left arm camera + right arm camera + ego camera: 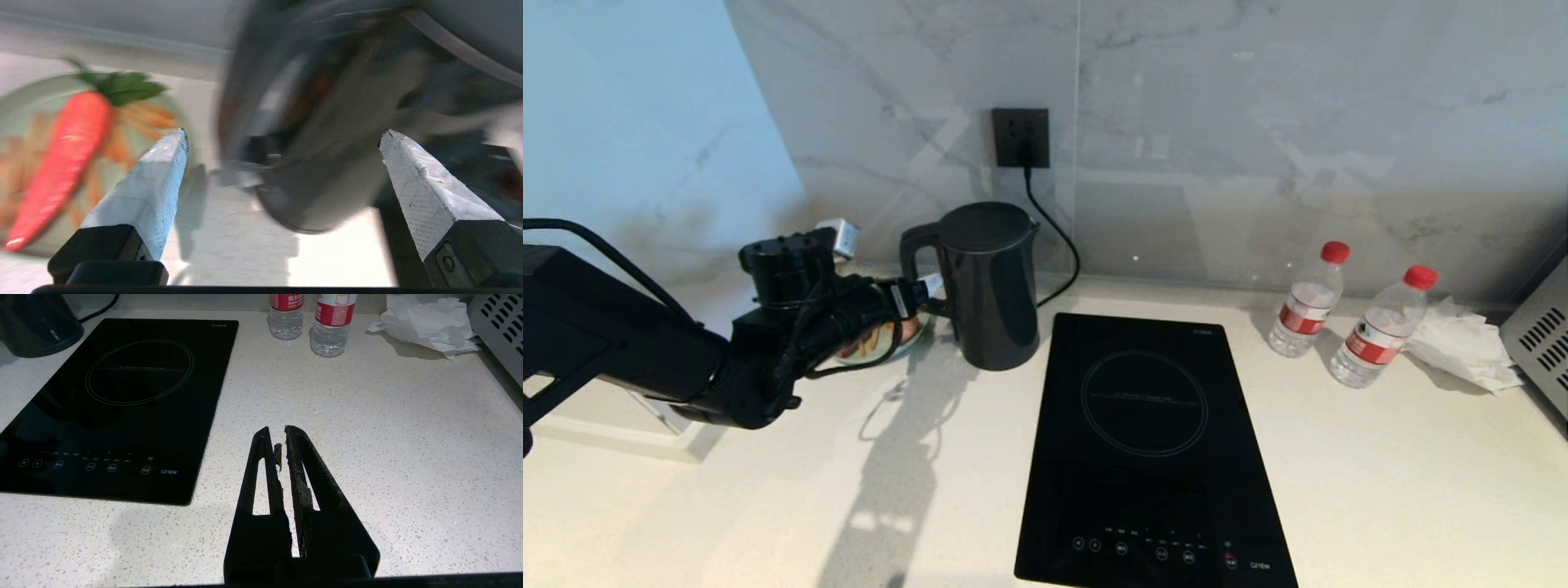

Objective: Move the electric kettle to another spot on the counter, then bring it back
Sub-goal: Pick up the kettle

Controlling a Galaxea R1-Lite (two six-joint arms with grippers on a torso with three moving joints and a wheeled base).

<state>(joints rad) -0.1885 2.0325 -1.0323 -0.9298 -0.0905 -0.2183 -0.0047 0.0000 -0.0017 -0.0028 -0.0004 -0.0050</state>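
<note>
The electric kettle (990, 286), glossy black with a loop handle on its left side, stands upright on the counter (1339, 457) between a plate and the hob. My left gripper (921, 296) reaches in from the left, level with the handle. In the left wrist view that gripper (284, 131) is open wide; the kettle's blurred dark body (327, 143) lies just ahead of the white-padded fingertips (163, 163), and neither pad presses on it. My right gripper (278, 430) hangs shut and empty over bare counter (367, 437); the kettle (36, 326) shows far off.
A plate (907, 339) with a toy carrot (61, 163) sits just left of the kettle, under my left gripper. The black hob (1152, 441) lies to its right. Two water bottles (1311, 298), crumpled tissue (1462, 343) and a grey vented appliance (1539, 335) stand at far right. A cord runs from the wall socket (1020, 137).
</note>
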